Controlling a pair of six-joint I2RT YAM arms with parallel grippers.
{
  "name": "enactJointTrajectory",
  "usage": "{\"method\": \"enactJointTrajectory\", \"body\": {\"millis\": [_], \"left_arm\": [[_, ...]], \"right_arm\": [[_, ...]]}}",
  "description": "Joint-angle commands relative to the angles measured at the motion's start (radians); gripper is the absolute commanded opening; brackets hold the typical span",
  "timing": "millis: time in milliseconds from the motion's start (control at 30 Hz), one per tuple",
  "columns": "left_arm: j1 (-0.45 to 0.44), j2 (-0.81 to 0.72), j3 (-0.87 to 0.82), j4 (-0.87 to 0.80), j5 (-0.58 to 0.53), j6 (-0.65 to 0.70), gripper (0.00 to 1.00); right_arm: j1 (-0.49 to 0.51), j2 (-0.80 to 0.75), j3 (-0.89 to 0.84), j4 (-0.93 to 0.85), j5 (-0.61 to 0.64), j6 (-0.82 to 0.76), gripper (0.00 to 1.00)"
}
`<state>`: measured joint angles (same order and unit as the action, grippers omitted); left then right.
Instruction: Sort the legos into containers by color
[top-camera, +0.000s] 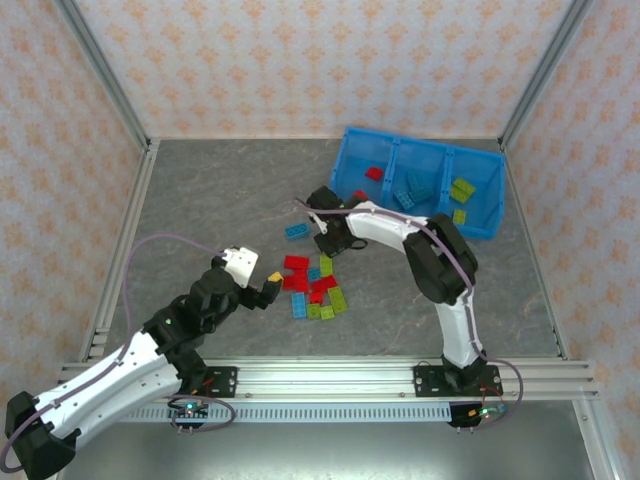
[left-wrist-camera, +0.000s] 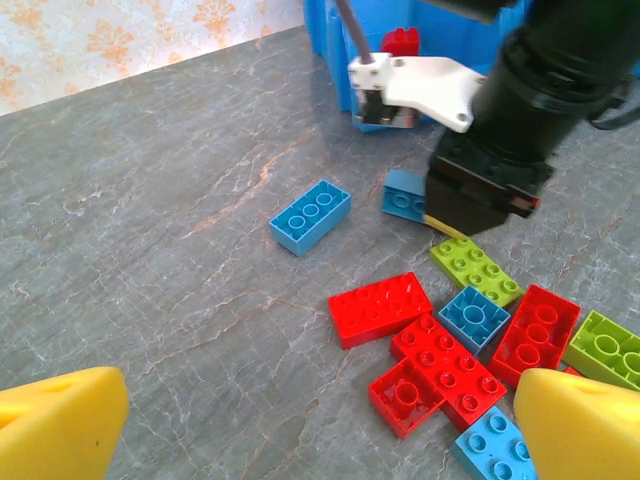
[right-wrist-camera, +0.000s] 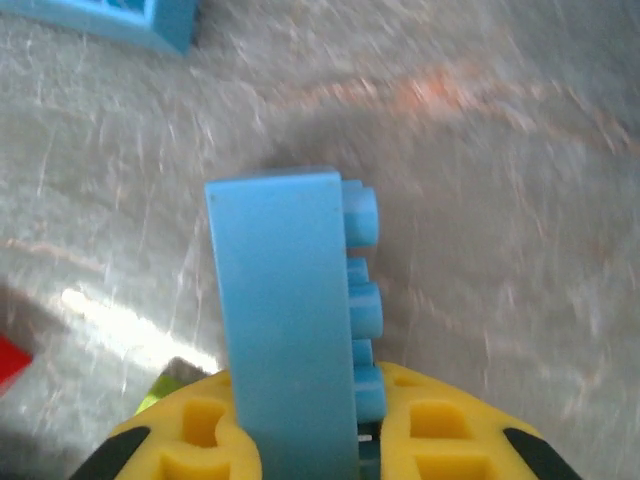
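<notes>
Right wrist view shows my right tool (right-wrist-camera: 300, 445) clamped on a blue brick (right-wrist-camera: 290, 310), held on edge with its studs sideways, ready for carrying. It sits at the far edge of the loose legos (top-camera: 315, 285) mid-bench (top-camera: 220, 200). I judge it belongs in the middle compartment (top-camera: 428, 165) of the bin (top-camera: 490, 225) at the far right corner. My left tool (left-wrist-camera: 320, 420) hovers spread wide and empty over the legos' near left edge.
</notes>
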<state>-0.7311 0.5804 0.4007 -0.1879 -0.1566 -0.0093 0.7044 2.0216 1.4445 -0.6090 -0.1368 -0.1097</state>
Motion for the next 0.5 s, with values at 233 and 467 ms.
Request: {"method": "enactJointTrajectory", "body": {"millis": [233, 467], "left_arm": [[0.004, -0.041, -0.038, 0.068, 0.038, 0.021, 1.0], [0.005, -0.036, -0.049, 0.086, 0.035, 0.02, 1.0]], "right_arm": [[0.001, -0.631, -0.408, 0.384, 0.196, 0.296, 0.08], [-0.299, -0.685, -0.405, 0.365, 0.201, 0.441, 0.06]]}}
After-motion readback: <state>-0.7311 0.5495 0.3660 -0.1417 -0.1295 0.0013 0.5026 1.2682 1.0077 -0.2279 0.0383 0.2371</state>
